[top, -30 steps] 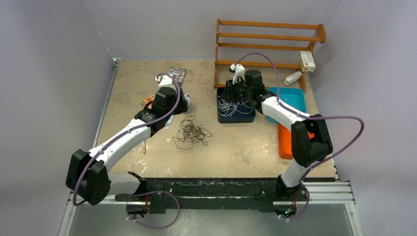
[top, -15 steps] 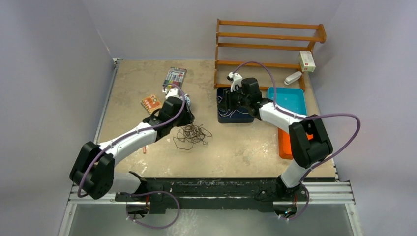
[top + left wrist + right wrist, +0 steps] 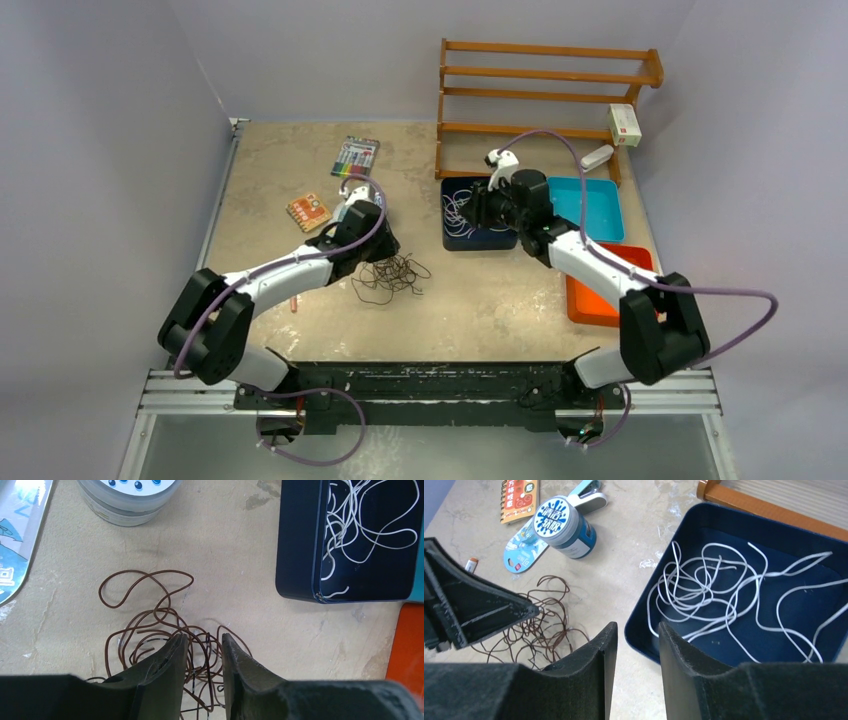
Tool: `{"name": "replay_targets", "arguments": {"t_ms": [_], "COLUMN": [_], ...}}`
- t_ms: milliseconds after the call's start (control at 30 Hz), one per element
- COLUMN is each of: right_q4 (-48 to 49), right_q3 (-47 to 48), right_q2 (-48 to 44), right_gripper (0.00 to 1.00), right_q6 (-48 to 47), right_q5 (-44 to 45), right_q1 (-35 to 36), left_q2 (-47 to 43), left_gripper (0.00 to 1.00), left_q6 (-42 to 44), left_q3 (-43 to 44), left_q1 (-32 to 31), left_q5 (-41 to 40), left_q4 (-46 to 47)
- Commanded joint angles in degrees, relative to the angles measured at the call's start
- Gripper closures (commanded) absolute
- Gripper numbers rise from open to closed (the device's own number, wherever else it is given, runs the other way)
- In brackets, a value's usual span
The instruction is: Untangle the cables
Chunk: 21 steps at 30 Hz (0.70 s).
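Note:
A tangle of thin dark brown-black cables (image 3: 392,277) lies on the table in front of the left arm. It also shows in the left wrist view (image 3: 150,625) and the right wrist view (image 3: 541,625). My left gripper (image 3: 385,250) (image 3: 204,642) is open, low over the tangle, with strands showing in the narrow gap between its fingers. White cables (image 3: 462,215) (image 3: 709,585) (image 3: 360,525) lie in loose loops inside a navy bin (image 3: 480,241) (image 3: 644,635) (image 3: 297,545). My right gripper (image 3: 478,212) (image 3: 636,627) is open and empty, above the bin's left side.
A blue-lidded jar (image 3: 565,526) (image 3: 127,500) stands just behind the brown tangle, with a flat blue card (image 3: 524,550) and an orange notebook (image 3: 308,210) beside it. A marker pack (image 3: 355,155), wooden rack (image 3: 550,75), teal tray (image 3: 600,200) and orange tray (image 3: 590,300) surround the bin.
My left gripper has swung right and nearer, down onto the brown tangle. My right gripper has moved slightly nearer, still over the bin's left side.

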Motion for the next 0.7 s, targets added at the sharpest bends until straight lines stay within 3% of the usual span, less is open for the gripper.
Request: {"name": "replay_targets", "arguments": {"t_ms": [0,133,400,667], "right_q4": [5.0,6.6,11.9,18.8], "right_q3": [-4.8,-8.5,-12.0,-14.5], "right_q2": [-5.9,-9.4,-14.3,-17.1], "right_gripper": [0.61,0.59,0.54,0.46], "right_q6": [1.2,3.3,3.6,5.8], "right_q5": [2.9,4.3,8.4,16.6], "right_q1": [0.1,0.1,0.1,0.1], "left_q2": [1.5,2.6,-0.5,-6.5], "left_gripper": [0.72,0.86,1.00,1.00], "left_q6": [-0.6,0.6,4.9,10.7], "left_q3": [2.1,3.8,7.9,11.7], "left_q1": [-0.1,-0.1,-0.1,-0.1], "left_q5": [0.9,0.6,-3.1,-4.9], "left_q4": [3.7,3.3,-0.2,-5.0]}}
